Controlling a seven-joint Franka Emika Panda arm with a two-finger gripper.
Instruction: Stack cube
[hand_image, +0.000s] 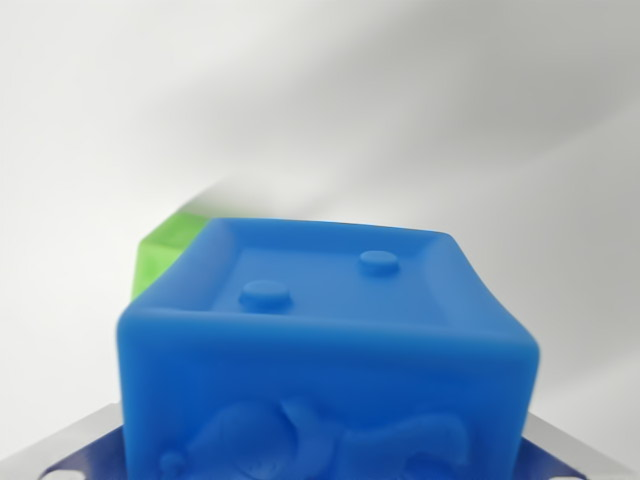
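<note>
Wrist view: blue cube (330, 370) pinched in the end effector (325, 455), green cube (168, 250) just behind.

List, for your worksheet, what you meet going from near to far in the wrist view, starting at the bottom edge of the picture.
Gripper fingers, pale metal at the bottom corners → blue cube, filling the foreground → green cube, mostly hidden behind the blue one → plain white surface beyond.
</note>
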